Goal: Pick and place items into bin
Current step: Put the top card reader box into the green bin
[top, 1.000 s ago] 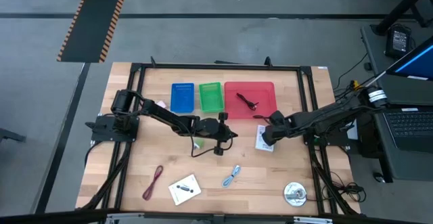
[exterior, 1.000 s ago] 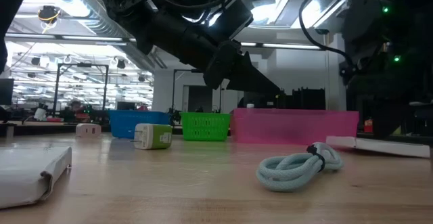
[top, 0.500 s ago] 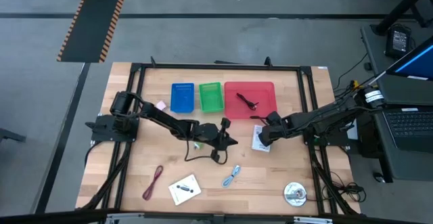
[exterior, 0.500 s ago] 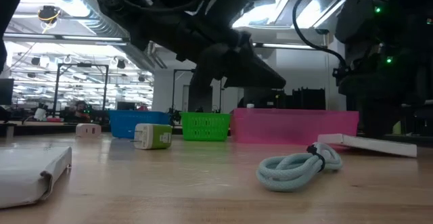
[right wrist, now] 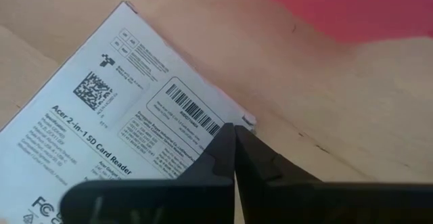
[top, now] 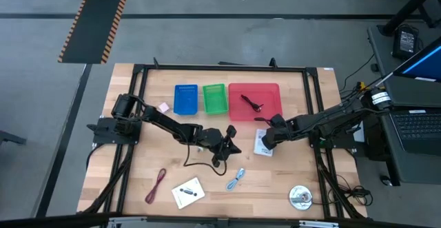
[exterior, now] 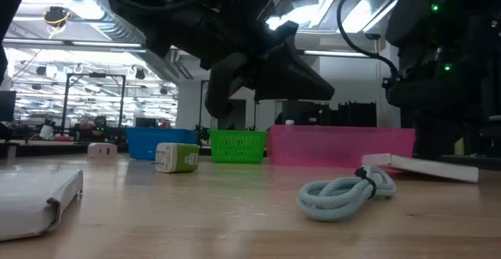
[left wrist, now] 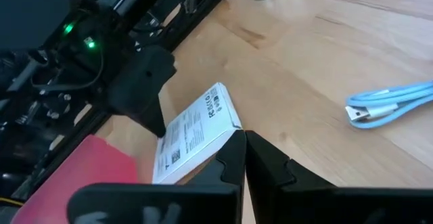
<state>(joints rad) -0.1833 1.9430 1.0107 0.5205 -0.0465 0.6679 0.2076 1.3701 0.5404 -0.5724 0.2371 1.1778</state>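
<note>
Near edge of worktop [top: 124, 187]: a white packet [top: 187, 192], a maroon cable loop [top: 157, 184], a light-blue cable loop [top: 236, 179] and a round silver disc [top: 300, 198] lie apart from one another.
Middle, left gripper [top: 226, 147]: clenched with nothing between the fingers, held above the wood, between the green-white charger [exterior: 177, 157] and the white card-reader box.
Middle, right gripper [top: 264, 140]: fingers pressed together at the edge of the white card-reader box [right wrist: 122, 129], which lies on the worktop just in front of the red bin.
Far side: blue bin [top: 185, 98], green bin [top: 214, 98] and red bin [top: 238, 111] in a row; a dark cable [top: 251, 104] lies in the red bin.
</note>
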